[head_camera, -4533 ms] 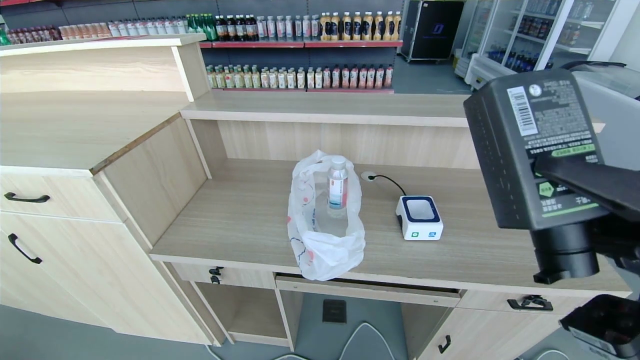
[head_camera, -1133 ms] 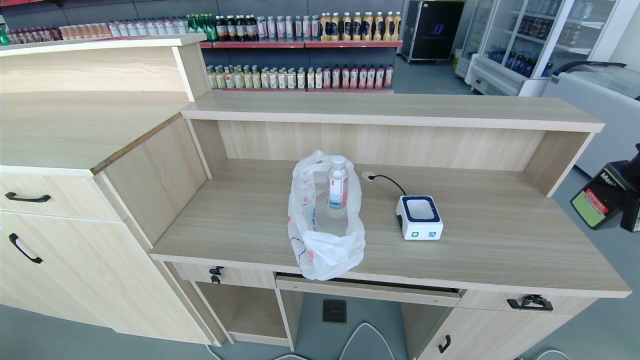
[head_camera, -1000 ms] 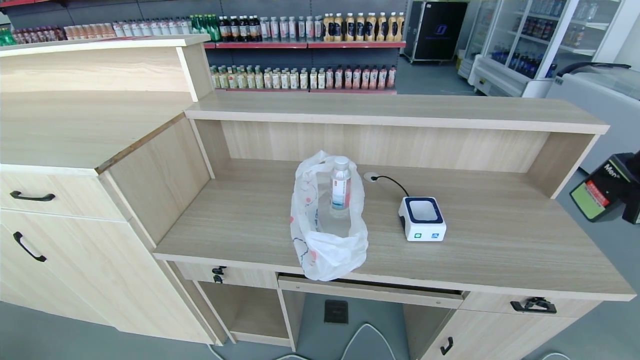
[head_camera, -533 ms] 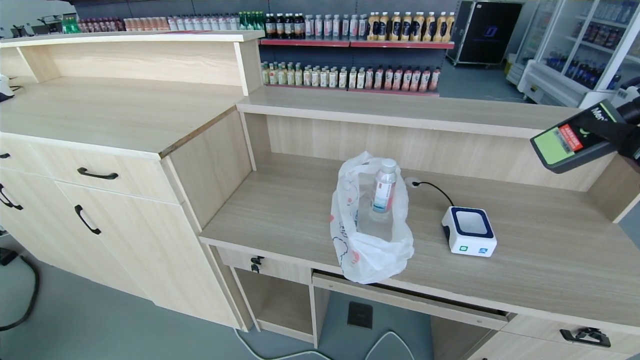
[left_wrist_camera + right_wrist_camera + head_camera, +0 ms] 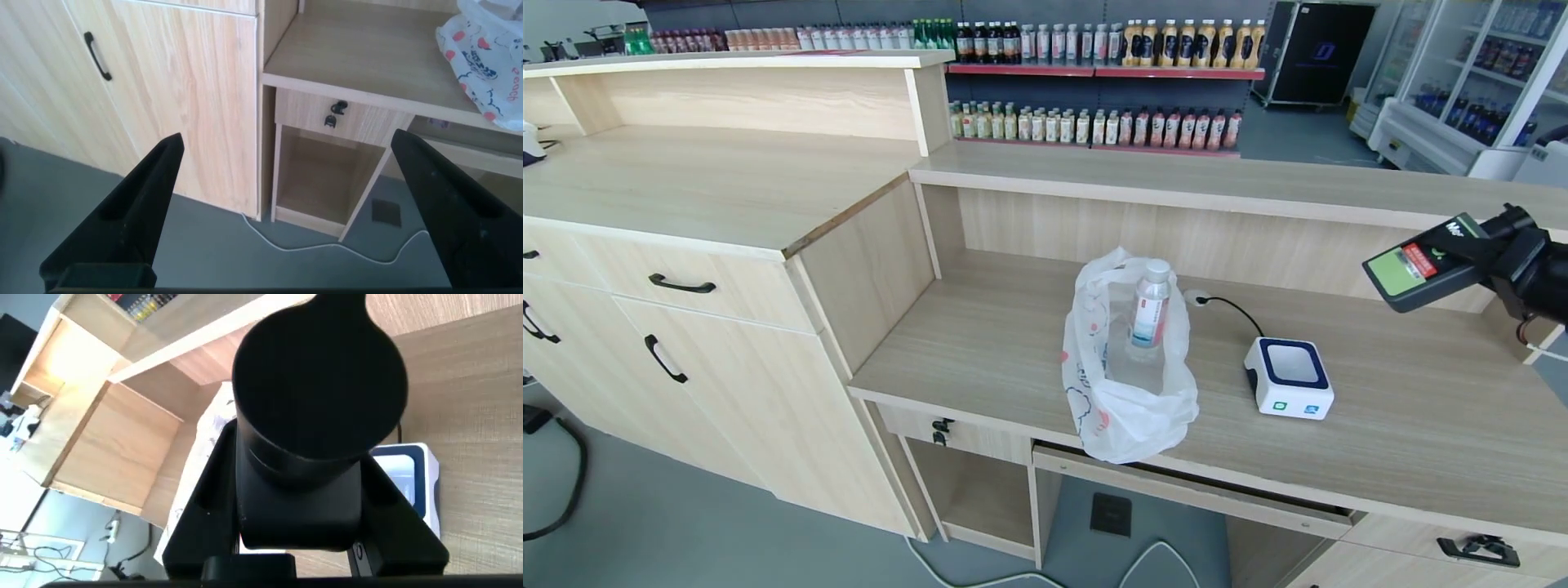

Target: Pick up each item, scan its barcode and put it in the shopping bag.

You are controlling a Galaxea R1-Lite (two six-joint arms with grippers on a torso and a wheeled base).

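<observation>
Water bottle (image 5: 1150, 314) sits bagged. Right claw (image 5: 1508, 251) clamps a black bottle (image 5: 1421, 269), likely unscanned, scanner (image 5: 1289, 377) down-left of it; left claw (image 5: 286, 139) apart.

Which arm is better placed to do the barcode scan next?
Right. The right gripper holds the black item, raised to the right of the scanner on the counter. The left gripper is open and empty, over the floor by the cabinets, away from the scanner.

head camera looks down on the counter (image 5: 980, 343); both wrist cameras share its shopping bag (image 5: 1127, 408)
</observation>
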